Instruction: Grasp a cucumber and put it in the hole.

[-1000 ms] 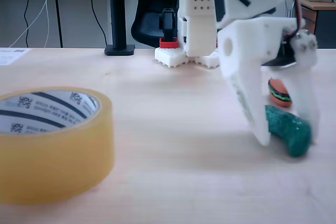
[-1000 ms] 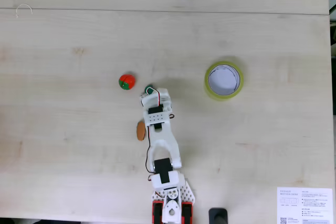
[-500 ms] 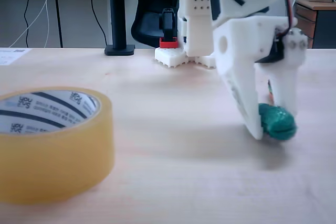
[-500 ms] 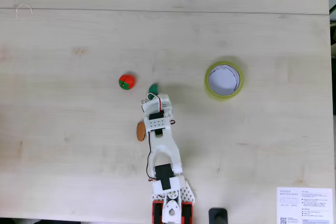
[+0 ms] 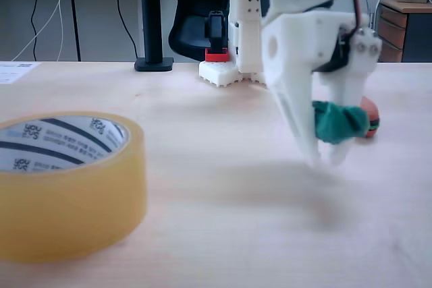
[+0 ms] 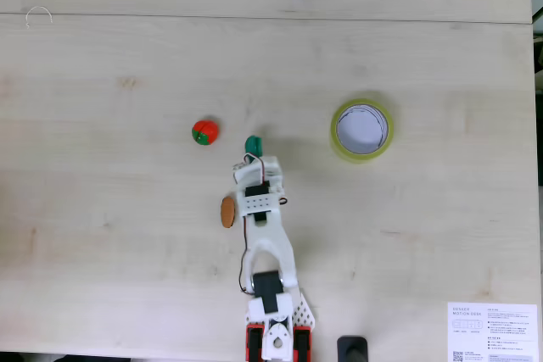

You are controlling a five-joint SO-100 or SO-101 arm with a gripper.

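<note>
Cucumber clamped in jaws, lifted clear of table.
Table [image 6: 102,235] pale wood, wide; chair [image 5: 196,18] and desks behind. Tape roll [image 5: 67,187] sits well apart from the gripper [image 5: 324,160]; its hole [image 6: 362,127] is wide. Cucumber [image 5: 339,121] is held crosswise near the fingertips: risk of slipping, or catching the rim on release. Burger [image 6: 227,211], tomato [image 6: 204,131] nearby.
</note>
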